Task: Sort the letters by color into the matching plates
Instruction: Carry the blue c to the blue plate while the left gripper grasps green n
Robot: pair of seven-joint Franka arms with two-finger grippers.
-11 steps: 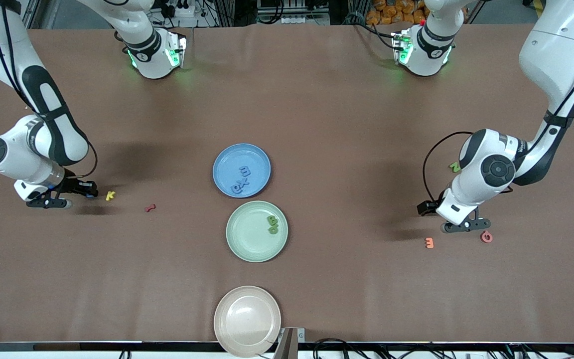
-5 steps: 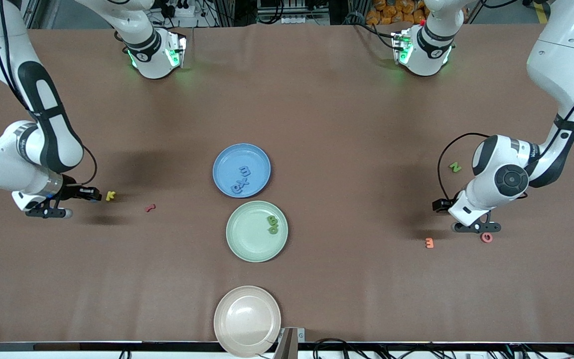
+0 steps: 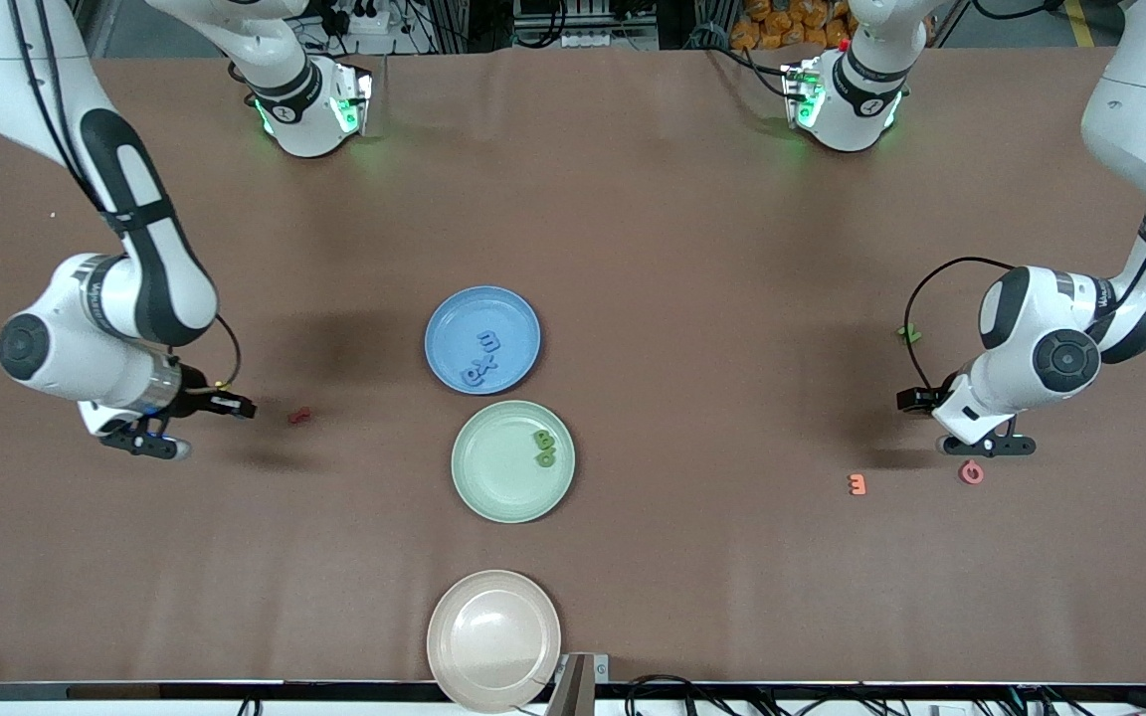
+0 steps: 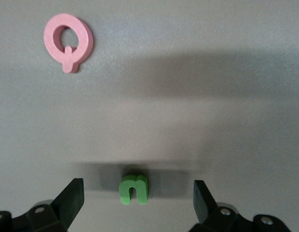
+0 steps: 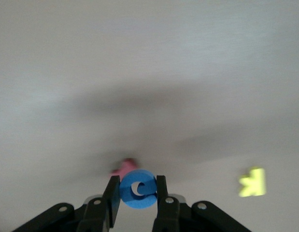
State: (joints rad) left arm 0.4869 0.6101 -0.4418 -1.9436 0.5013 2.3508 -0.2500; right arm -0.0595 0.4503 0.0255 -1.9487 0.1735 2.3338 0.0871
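My right gripper (image 5: 135, 186) is shut on a blue letter (image 5: 138, 188) and hangs over the table near a red letter (image 3: 299, 416) and a yellow letter (image 5: 251, 182). My left gripper (image 4: 137, 193) stands open above the table, and a green letter (image 4: 134, 189) lies untouched on the cloth between its fingers. A pink letter (image 3: 972, 472) lies beside that gripper (image 3: 988, 447). The blue plate (image 3: 474, 313) holds blue letters (image 3: 483, 360). Nearer the camera, the green plate (image 3: 498, 482) holds green letters (image 3: 544, 447).
An orange letter (image 3: 858, 484) lies near the pink one. A beige plate (image 3: 493, 640) sits at the table's front edge, nearest the camera. Both arm bases stand along the edge farthest from the camera.
The right arm has carried the blue letter toward the plates and now covers the yellow letter in the front view. The left gripper has drifted toward its own end of the table.
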